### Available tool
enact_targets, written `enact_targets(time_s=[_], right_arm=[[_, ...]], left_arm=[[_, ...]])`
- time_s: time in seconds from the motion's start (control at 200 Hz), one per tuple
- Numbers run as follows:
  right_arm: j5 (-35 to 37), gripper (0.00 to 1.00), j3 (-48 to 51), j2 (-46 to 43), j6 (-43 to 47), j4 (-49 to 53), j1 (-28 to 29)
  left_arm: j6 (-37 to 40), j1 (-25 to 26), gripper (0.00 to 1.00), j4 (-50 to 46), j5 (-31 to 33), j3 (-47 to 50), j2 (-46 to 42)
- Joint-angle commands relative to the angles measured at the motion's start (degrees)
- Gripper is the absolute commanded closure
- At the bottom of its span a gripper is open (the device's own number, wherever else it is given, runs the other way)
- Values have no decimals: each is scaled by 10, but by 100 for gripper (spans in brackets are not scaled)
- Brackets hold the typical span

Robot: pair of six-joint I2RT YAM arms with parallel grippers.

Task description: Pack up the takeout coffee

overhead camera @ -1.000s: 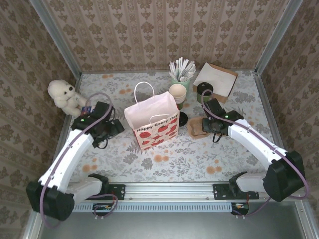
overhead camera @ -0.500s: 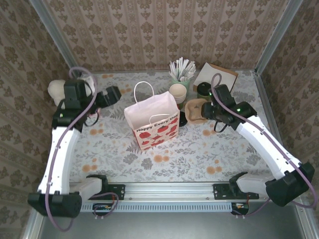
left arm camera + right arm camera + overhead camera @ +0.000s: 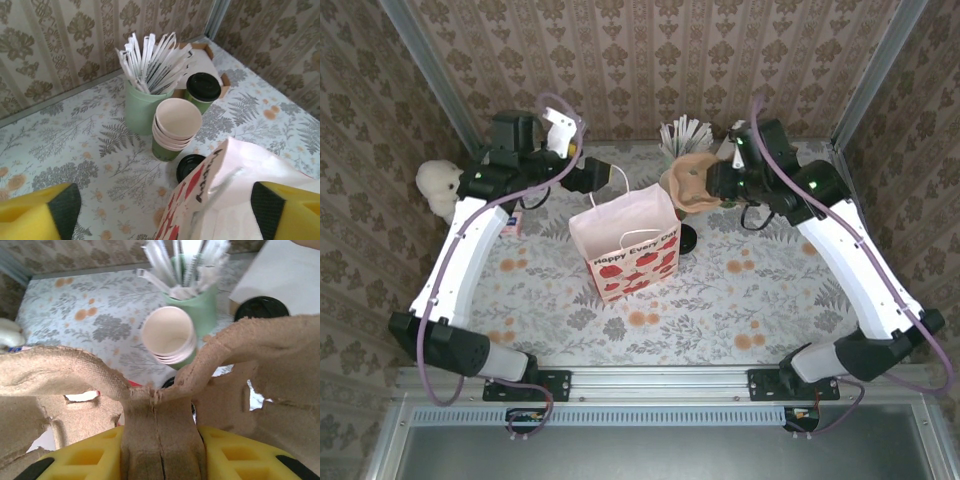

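The takeout coffee (image 3: 202,90), a dark green cup with a black lid, stands at the back by the napkin box; its lid (image 3: 262,308) shows past the carrier in the right wrist view. My right gripper (image 3: 716,186) (image 3: 162,452) is shut on a brown pulp cup carrier (image 3: 688,181) (image 3: 235,360), held in the air above the stacked cups. My left gripper (image 3: 598,176) (image 3: 165,215) hangs open over the back rim of the red-and-white paper bag (image 3: 625,245) (image 3: 240,200), the bag's edge lying between its wide-set fingers (image 3: 50,210).
A stack of cream cups (image 3: 177,122) (image 3: 169,335) and a pale green cup of white sticks (image 3: 685,138) (image 3: 142,100) stand behind the bag. A loose black lid (image 3: 191,166) lies by the bag. A white plush toy (image 3: 440,185) sits far left.
Both arms rose and swung toward the back. The right gripper lifted the carrier off the table to above the cups. The left gripper moved from left of the bag to over its rim.
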State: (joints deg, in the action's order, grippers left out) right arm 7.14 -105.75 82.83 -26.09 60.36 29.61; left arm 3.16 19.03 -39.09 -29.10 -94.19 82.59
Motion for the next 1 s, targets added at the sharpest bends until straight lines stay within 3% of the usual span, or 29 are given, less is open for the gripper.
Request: enact_targets(time_s=[0.0,0.22,0.515,0.63,0.72,0.995], right_arm=[[-19,62,-67,36,5,38,22],[-108,62,-152,98,-30,17,50],[-247,62,-175,148,-103,-43,91],[-298,61,-158,156,-126,-62,99],[-283,61,-123,150,-131,-64,102],[-247,60,-35,137,-151,-84,101]], left_arm=[[49,-3,22,-41,-15,-33,22],[53,-5,51,-3,-111,5,3],[36,-5,86,0,-120,11,1],[30,-6,94,4,-101,21,-3],[23,-6,100,5,-93,21,0],[-10,-8,100,20,-107,23,0]])
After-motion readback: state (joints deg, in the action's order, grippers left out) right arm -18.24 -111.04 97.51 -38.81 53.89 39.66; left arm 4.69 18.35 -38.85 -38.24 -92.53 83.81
